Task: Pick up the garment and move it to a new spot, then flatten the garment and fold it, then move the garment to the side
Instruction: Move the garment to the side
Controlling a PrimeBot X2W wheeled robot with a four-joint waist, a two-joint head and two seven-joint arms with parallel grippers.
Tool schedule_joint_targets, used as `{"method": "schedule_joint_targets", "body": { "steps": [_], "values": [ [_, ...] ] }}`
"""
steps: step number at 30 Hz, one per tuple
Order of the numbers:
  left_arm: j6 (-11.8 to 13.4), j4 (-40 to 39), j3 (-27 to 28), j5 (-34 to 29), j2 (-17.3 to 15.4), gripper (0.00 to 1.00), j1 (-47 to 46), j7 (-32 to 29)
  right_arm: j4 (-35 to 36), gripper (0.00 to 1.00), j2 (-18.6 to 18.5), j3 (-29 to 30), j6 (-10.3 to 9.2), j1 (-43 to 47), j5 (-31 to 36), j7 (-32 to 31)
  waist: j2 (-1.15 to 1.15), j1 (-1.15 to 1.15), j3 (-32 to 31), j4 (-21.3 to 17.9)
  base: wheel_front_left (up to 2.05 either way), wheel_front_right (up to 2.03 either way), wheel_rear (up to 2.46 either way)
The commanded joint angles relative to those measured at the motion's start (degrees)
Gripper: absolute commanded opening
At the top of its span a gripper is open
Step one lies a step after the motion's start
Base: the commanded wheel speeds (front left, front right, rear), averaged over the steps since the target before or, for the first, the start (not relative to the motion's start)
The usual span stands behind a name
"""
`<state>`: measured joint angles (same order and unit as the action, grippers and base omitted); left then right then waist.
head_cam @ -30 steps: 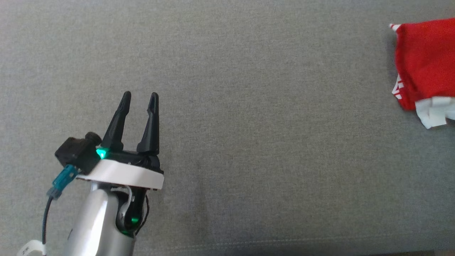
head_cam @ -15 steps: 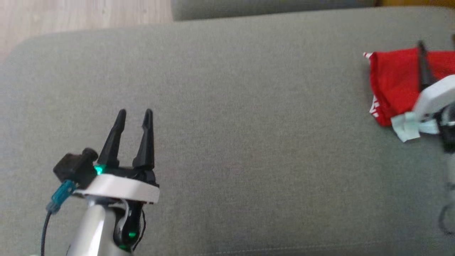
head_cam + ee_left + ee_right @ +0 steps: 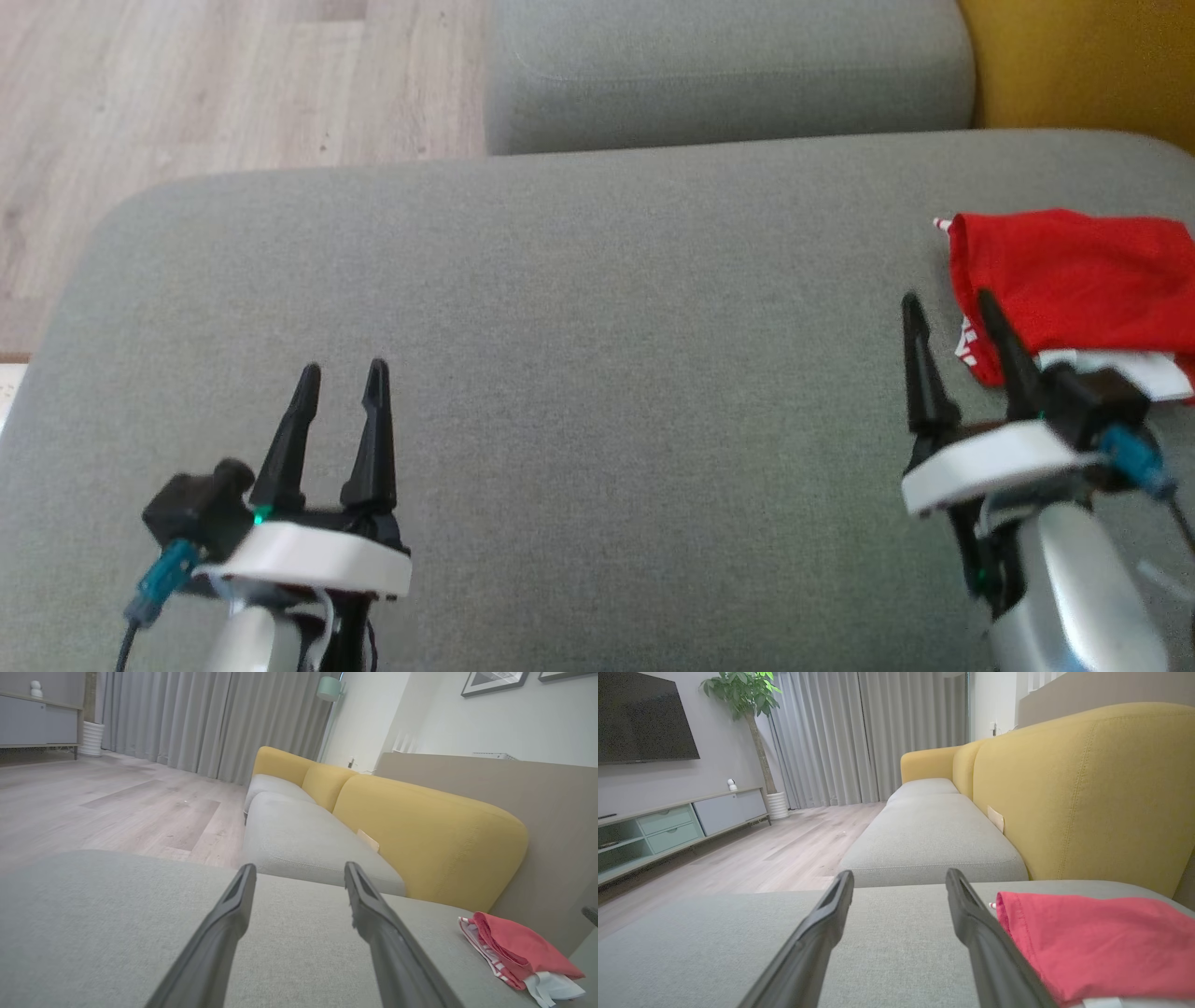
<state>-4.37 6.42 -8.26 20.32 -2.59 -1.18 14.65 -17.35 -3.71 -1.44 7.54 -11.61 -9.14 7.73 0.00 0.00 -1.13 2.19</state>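
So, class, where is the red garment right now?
In the head view the red garment lies on the grey cushion, at its right side, just beyond the right gripper, near the yellow backrest.

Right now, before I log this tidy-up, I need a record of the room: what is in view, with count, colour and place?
garment: one, red with white trim, right end of the near seat cushion
seat cushions: two, grey, one under the claws, one beyond it
back cushions: at least two, yellow, along the sofa's right side
floor: one, pale wood, left of the sofa
curtains: grey, far wall
television: one, black, wall-mounted
plant: one, green, beside the curtains
cabinet: one, grey-green, below the television
left claw: one, dark, open, empty, over the cushion's left part
right claw: one, dark, open, empty, at the garment's left edge
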Motion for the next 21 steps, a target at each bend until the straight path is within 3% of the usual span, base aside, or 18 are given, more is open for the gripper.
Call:
{"method": "schedule_joint_targets", "body": {
  "steps": [1, 9, 21],
  "values": [
    [0.6, -2.0, 2.2, 0.0, -0.3, 1.0, -1.5, 0.3, 2.1, 1.0, 0.4, -1.6, -0.05, -1.5, 0.2, 1.6, 0.0, 0.0, -0.6, 0.3, 0.0, 0.0, 0.0],
    [1.2, -2.1, 2.4, 0.1, -0.3, 1.0, 1.8, 0.3, 0.9, 1.0, 0.8, -4.3, -0.05, 5.0, -1.4, 6.4, 0.0, 0.0, -2.0, 0.6, 0.0, 0.0, 0.0],
    [0.6, -2.4, 3.3, 0.5, -0.3, 1.0, 3.6, 0.3, 1.3, 1.0, 0.8, -5.2, -0.05, 6.9, -2.7, 7.2, 0.0, 0.0, -2.3, -0.3, 0.0, 0.0, 0.0]
  ]
}}
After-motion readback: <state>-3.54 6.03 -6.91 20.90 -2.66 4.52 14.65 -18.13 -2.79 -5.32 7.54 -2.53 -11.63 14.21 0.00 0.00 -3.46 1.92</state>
